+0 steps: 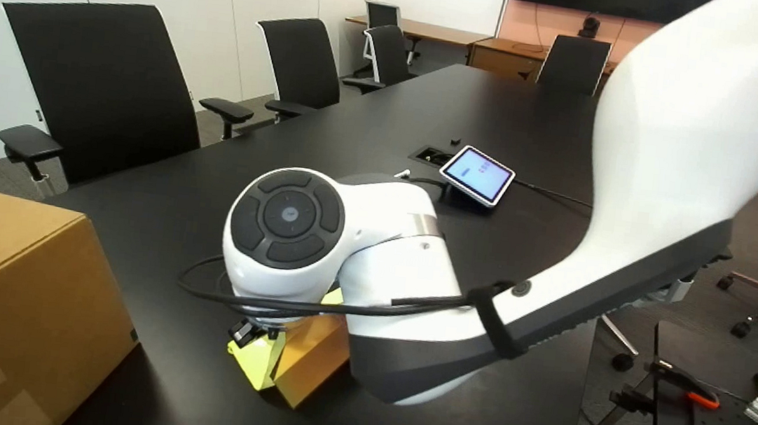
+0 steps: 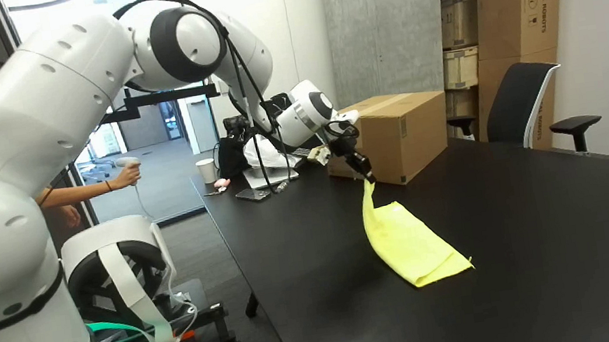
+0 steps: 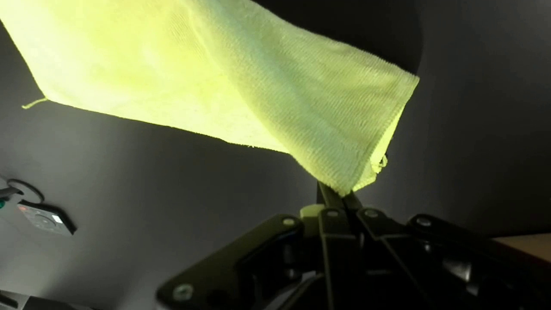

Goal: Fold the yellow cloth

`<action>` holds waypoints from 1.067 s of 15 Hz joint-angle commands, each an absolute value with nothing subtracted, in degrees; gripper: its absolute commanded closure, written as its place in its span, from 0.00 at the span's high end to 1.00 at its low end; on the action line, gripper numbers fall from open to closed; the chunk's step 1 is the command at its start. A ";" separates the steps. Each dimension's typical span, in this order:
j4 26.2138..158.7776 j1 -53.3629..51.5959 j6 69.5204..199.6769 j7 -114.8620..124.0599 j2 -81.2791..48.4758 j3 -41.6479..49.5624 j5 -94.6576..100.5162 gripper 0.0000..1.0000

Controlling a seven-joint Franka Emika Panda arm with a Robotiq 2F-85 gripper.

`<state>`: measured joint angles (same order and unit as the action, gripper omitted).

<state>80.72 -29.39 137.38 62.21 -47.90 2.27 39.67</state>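
one thin lemon-yellow fabric cloth (image 2: 405,243), one end lying on the smooth black table (image 2: 539,258), one corner raised. one black two-fingered gripper (image 2: 370,179), fingertips clamped together on that corner, presumably so the lifted layer can be carried over the resting part.

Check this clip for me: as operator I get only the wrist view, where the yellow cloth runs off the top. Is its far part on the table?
Observer: Yes; in an exterior view the yellow cloth slopes from the gripper down onto the table.
Operator: What's the brown edge at my lower right?
Observer: Likely the cardboard box, which stands on the table apart from the gripper.
Operator: Anyone nearby?
Observer: Yes, a person's hand holding a white handheld device.
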 commanded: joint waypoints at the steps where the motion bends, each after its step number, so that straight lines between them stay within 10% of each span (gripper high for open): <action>1: 67.29 -29.71 134.56 58.99 -56.97 4.66 39.49 0.02; 6: 55.67 -27.23 131.82 52.17 -64.96 5.72 36.93 0.04; 7: 53.49 -26.37 130.92 49.81 -66.34 5.05 35.68 0.29; 16: 52.69 -22.38 120.97 27.52 -62.09 -7.37 21.77 0.83</action>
<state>51.38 -23.69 126.35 33.49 -65.45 -2.77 25.59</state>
